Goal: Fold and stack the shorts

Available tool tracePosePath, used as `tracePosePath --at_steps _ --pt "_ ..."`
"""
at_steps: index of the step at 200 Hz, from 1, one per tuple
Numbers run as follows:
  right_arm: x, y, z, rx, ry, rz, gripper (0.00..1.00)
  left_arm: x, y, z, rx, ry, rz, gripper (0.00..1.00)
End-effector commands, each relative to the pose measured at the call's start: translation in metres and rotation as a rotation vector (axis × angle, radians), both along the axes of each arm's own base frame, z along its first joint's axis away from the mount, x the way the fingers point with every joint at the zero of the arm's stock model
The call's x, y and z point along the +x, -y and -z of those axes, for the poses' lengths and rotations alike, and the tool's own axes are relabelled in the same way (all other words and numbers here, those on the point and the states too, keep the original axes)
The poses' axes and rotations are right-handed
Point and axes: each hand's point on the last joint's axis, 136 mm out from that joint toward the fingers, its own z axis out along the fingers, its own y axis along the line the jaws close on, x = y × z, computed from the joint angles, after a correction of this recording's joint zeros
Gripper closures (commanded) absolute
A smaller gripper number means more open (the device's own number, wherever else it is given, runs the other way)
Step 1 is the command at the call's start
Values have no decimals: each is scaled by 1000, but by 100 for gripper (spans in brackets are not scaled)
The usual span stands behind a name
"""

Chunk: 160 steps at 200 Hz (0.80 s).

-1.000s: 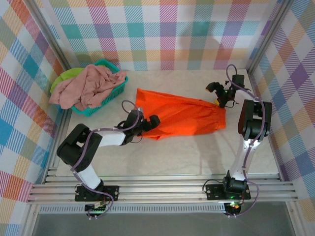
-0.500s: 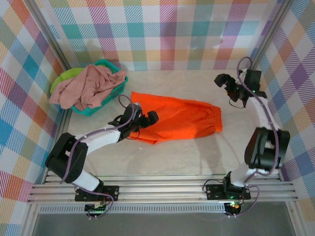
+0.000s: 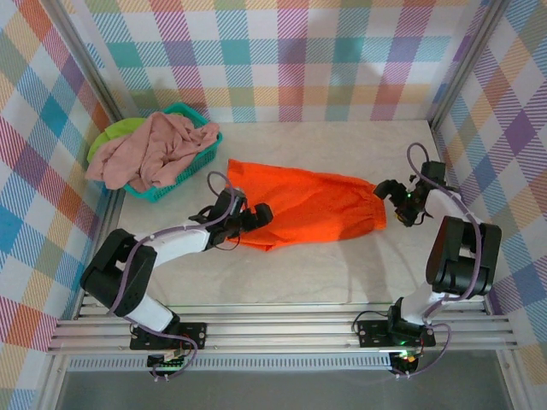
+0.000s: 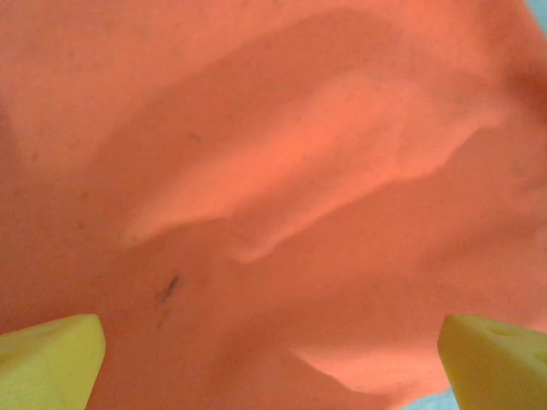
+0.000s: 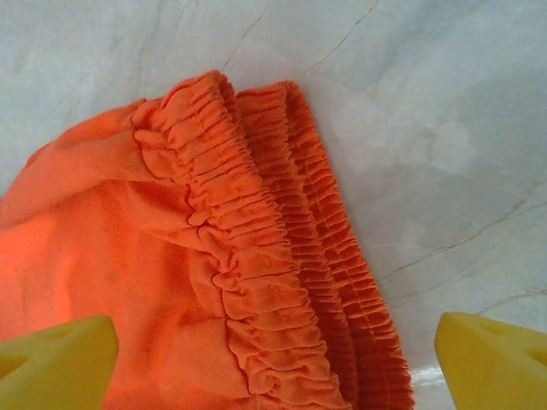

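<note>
Orange shorts [image 3: 308, 205] lie flat mid-table, left gripper [image 3: 256, 215] spread wide over their left edge, right gripper [image 3: 393, 200] agape at the waistband [image 5: 282, 256], bare table [image 3: 342, 273] around.

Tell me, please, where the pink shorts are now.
In the top view, the pink shorts lie heaped over the teal basket at the far left, left of the orange shorts.

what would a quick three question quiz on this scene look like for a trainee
1. True or false: the pink shorts lie crumpled in the teal mesh basket.
2. Which part of the orange shorts faces the right gripper? A elastic waistband, B leg hem, C pocket.
3. Fill in: the left gripper, over the orange shorts, has its jaws ____.
Key: 1 true; 2 A; 3 open.
</note>
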Motion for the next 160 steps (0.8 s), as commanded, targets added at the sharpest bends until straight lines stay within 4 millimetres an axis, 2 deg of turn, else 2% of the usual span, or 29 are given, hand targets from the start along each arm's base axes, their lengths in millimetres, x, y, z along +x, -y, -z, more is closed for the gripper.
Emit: tracePosePath --at_steps 1,46,56,99,141,160 --pt "2 -11 8 68 -8 -25 8 -3 -2 13 8 -6 -10 0" --pt "4 -16 19 110 -27 -30 14 -13 -9 35 30 -43 -21 0" --pt "5 -18 20 122 -29 -34 18 -15 -9 38 28 -50 -23 0" --pt "5 -29 21 139 -33 -60 21 -17 -8 48 35 -67 -20 0" --pt "3 -35 32 147 -66 -75 23 -17 -6 53 31 -76 -19 0" --pt "3 -39 35 150 -74 -85 32 -17 -6 53 33 -76 -19 0"
